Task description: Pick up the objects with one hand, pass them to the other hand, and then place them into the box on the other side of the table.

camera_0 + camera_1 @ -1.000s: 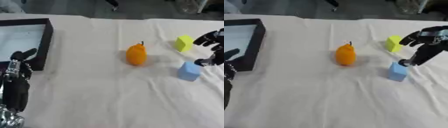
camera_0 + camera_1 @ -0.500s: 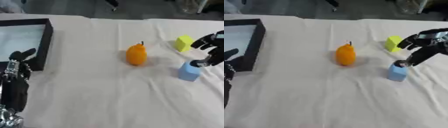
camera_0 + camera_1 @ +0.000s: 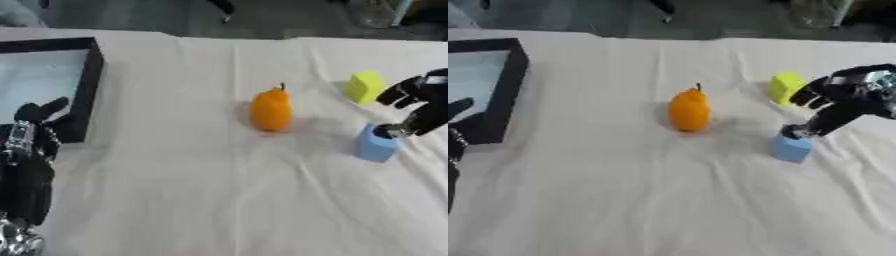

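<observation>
The right hand reaches in from the right, fingers spread and bent downward, apart and clamped on nothing. One fingertip hovers above the blue block, which sits on the white cloth directly under it. The yellow block lies just beyond the curled upper fingers, beside them but apart. The pear stands upright, well to the left of the fingertips, its stem up. The right eye view shows more of the right hand and wrist; the left eye view cuts it at the edge. The left hand rests at the lower left, fingers straight and pointing up, their tips near the box rim; the right eye view shows only its fingertips.
</observation>
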You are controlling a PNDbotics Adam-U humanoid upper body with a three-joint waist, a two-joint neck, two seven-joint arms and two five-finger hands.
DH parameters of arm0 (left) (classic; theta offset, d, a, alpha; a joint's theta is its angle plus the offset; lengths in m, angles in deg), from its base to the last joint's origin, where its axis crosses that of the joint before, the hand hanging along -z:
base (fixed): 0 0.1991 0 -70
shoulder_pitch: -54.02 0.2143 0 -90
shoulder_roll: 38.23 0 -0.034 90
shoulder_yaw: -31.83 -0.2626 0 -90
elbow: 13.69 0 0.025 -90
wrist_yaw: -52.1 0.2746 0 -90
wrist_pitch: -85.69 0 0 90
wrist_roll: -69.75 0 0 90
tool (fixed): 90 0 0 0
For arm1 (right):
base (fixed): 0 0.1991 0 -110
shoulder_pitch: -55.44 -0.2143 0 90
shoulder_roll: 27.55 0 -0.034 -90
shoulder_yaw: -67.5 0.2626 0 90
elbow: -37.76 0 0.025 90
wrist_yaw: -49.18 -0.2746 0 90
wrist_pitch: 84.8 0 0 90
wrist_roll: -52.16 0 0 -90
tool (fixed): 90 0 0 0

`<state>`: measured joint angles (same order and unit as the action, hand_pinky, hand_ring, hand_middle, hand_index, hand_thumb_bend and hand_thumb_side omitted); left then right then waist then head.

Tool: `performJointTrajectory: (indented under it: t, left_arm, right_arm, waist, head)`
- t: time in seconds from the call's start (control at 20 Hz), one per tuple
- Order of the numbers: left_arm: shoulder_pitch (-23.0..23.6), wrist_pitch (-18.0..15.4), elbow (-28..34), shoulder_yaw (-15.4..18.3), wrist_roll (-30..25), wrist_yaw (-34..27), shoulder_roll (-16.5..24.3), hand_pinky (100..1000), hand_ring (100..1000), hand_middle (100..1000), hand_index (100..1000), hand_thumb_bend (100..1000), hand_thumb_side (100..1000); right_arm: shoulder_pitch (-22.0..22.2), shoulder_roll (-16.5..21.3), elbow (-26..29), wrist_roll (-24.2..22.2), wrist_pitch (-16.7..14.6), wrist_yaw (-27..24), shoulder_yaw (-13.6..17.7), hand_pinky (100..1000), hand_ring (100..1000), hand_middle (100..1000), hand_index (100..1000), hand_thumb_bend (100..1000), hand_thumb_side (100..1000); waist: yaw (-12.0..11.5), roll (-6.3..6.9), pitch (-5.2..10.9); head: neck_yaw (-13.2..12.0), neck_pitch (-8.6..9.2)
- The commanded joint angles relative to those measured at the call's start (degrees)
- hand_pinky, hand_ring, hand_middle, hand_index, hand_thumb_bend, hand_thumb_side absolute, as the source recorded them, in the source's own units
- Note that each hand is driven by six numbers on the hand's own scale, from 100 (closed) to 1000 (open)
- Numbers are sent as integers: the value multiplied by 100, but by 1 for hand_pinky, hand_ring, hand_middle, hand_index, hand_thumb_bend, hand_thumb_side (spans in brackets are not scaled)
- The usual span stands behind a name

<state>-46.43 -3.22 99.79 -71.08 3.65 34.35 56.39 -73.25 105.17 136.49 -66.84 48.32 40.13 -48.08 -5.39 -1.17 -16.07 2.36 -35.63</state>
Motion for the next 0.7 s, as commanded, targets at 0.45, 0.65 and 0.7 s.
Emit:
performJointTrajectory:
  t: [0.45, 0.65, 0.7]
  left_arm:
    - [-47, -16, 111, 48, -7, 16, 77, 1000, 827, 837, 788, 148, 854]
    - [-87, -17, 111, 40, -15, 5, 70, 1000, 827, 837, 787, 149, 852]
    - [-104, -21, 111, 36, -22, 1, 66, 1000, 827, 837, 787, 148, 851]
  right_arm:
    - [80, 222, 100, -609, 885, -268, 205, 937, 991, 917, 897, 367, 219]
    - [145, 210, 165, -561, 885, -367, 214, 940, 998, 923, 894, 348, 237]
    - [168, 205, 181, -551, 885, -387, 216, 940, 998, 923, 895, 348, 238]
  waist:
    - [-8, 11, -20]
    - [-38, 4, -44]
    - [-51, 6, -54]
  head:
    - [-36, 32]
    - [11, 61]
    - [22, 75]
